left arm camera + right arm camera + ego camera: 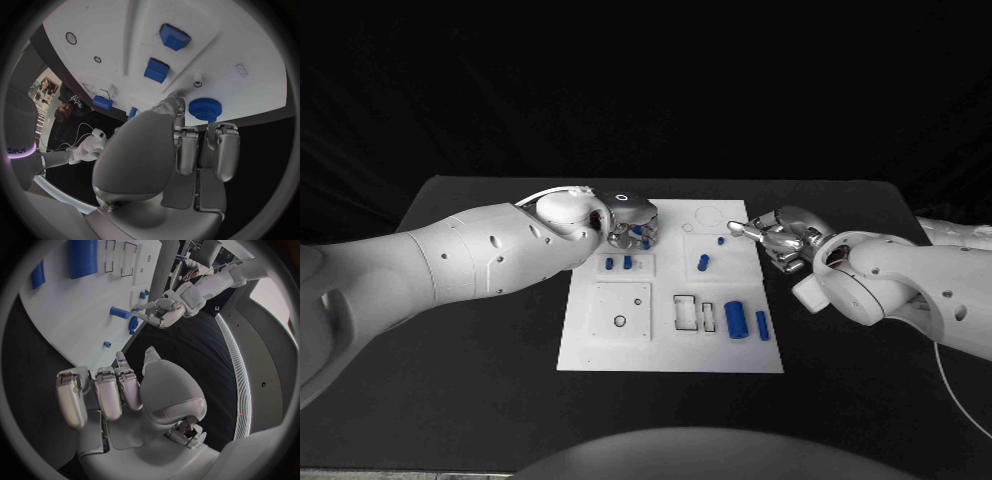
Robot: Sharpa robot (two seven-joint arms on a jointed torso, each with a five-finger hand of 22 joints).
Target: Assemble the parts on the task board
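- White rectangular task board [668, 345] lies centred on the black tabletop [473, 360], squarely before both arms, so either can reach it.
- Left hand [626, 222] hangs over the board's far left corner. In the left wrist view its fingers [185, 150] are curled in beside a round blue ridged part [206, 108]; whether they actually touch or grip it cannot be told.
- Judgement: the left hand is seating or turning that round part at its station.
- Right hand [780, 238] sits at the board's far right edge, fingers [106, 390] partly curled and spread, holding nothing. It appears to be waiting clear of the work.
- Two small blue blocks [617, 264] stand near the left hand; a short blue peg [704, 263] lies mid-board.
- A large blue cylinder [737, 319] and a slimmer blue bar [763, 325] lie beside empty rectangular recesses [687, 312], apparently unassembled.
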